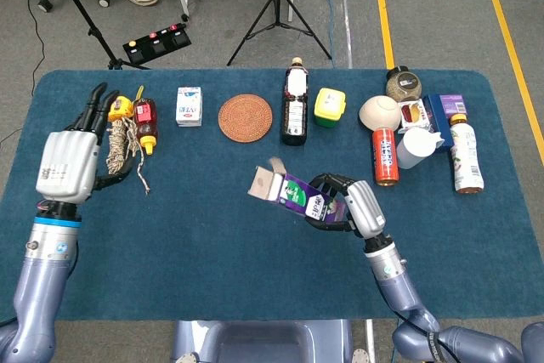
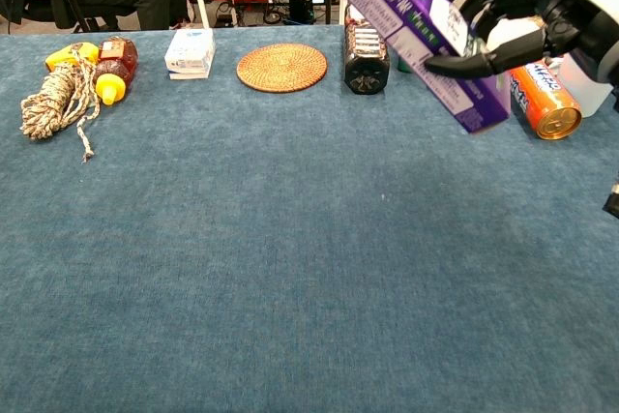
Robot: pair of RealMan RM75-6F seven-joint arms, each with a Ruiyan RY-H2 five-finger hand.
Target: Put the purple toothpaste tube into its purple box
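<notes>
- While my right hand (image 1: pixel 353 206) grips the box (image 1: pixel 293 192) tilted above the table (image 1: pixel 255 261), flap open, no tube shows, so it is probably inside
- My left hand (image 1: pixel 70 159) hangs open, empty
- Closing the flap remains

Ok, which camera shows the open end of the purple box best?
The head view: the purple box shows its open flap end, tilted up in the right hand. The chest view crops that end at the top edge.
</notes>
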